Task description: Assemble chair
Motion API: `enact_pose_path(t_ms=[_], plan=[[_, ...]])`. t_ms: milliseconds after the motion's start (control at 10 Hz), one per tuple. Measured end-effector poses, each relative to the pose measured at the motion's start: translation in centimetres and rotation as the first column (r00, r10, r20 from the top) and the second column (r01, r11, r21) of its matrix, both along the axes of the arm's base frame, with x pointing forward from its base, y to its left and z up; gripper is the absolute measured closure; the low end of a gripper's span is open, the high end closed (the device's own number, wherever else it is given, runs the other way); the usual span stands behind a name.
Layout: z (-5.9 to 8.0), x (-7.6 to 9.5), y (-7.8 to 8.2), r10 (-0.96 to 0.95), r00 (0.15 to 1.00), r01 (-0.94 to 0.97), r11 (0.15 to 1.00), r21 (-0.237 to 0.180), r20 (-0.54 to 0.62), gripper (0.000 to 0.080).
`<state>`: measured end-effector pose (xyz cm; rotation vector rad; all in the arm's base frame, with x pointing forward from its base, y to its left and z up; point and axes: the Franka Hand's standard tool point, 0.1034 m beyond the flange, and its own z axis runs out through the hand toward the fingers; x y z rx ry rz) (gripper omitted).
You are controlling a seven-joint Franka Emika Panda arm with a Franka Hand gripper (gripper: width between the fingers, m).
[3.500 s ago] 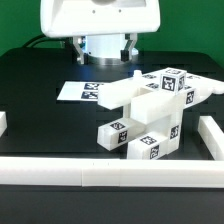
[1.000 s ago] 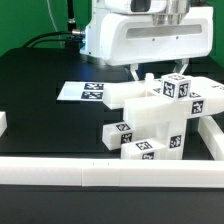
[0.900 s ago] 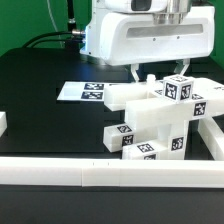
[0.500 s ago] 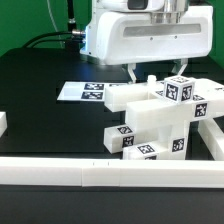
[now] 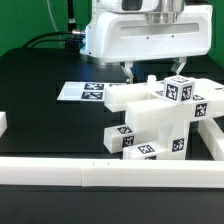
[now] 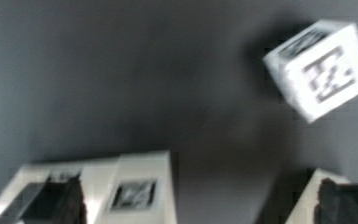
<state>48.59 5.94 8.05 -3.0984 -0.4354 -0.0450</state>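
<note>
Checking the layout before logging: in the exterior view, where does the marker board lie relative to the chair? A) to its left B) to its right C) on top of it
A: the marker board lies flat, to the exterior view's left of the chair.

White chair (image 5: 150,115) bears black-and-white square tags (image 5: 184,90).

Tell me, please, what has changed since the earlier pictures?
The arm came forward from the back, and its tool now hangs open over the chair. The chair shifted slightly toward the exterior view's right. Nothing was grasped. The marker board and the rails stayed.
</note>
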Motion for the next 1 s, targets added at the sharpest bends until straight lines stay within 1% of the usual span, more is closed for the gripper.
enact_pose_path(t_ms=[100,200,700,900,1000], plan=[[-0.2,-0.8,0.4,-0.015,1.000,0.015,1.000,0.005,-0.011,0.0150],[-0.4,-1.3,0.3,-0.024,1.000,0.024,1.000,0.008,-0.015,0.0150],[-0.6,-1.4,0.4,-0.041,0.999,0.041,0.999,0.008,-0.017,0.0150],[-1.5,-3.0,1.6,-0.110,0.993,0.111,0.994,0.006,-0.040,0.0150],[-1.8,-3.0,2.3,-0.121,0.992,0.122,0.993,0.004,-0.043,0.0150]])
